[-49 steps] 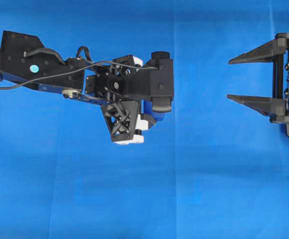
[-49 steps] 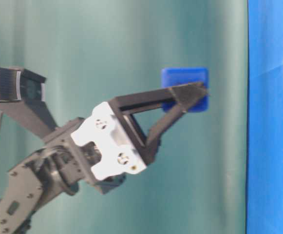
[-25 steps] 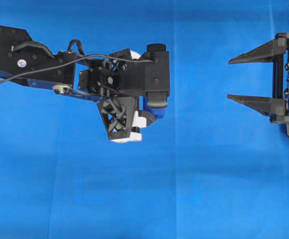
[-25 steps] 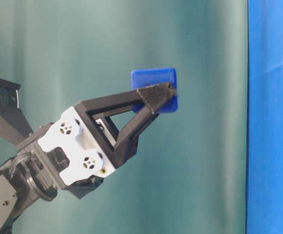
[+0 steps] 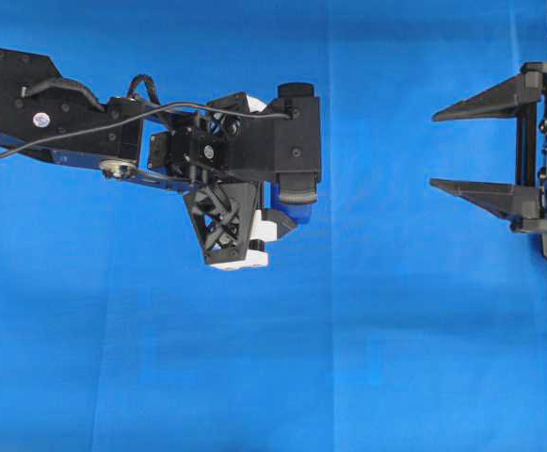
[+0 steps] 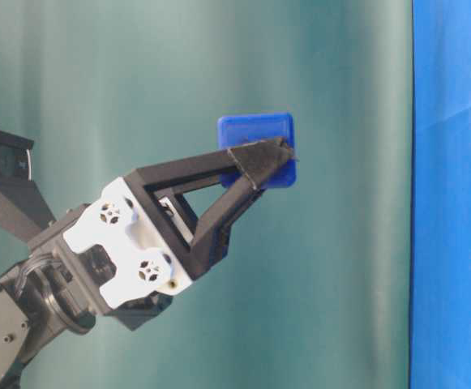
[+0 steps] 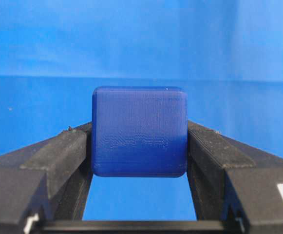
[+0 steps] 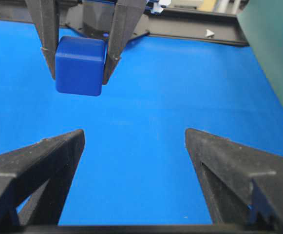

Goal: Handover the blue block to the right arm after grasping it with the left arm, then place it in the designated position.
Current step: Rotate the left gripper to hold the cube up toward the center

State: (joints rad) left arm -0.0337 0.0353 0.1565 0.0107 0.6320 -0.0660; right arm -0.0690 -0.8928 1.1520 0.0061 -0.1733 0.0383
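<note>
The left gripper (image 6: 280,158) has the blue block (image 6: 255,138) pinched between its fingertips, held up off the blue cloth (image 5: 367,358) near the middle of the overhead view. At the right edge, the right gripper (image 5: 438,151) waits with fingers spread wide, holding nothing.

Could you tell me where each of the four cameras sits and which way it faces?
Overhead: above the blue cloth, looking straight down; shows the left arm and the open right hand.
Table-level: low at the side, facing a green backdrop; shows the left hand.
Left wrist: behind its fingers, facing the clamped blue block.
Right wrist: behind its spread fingers, facing the left hand.
Both wrist views share the block.
</note>
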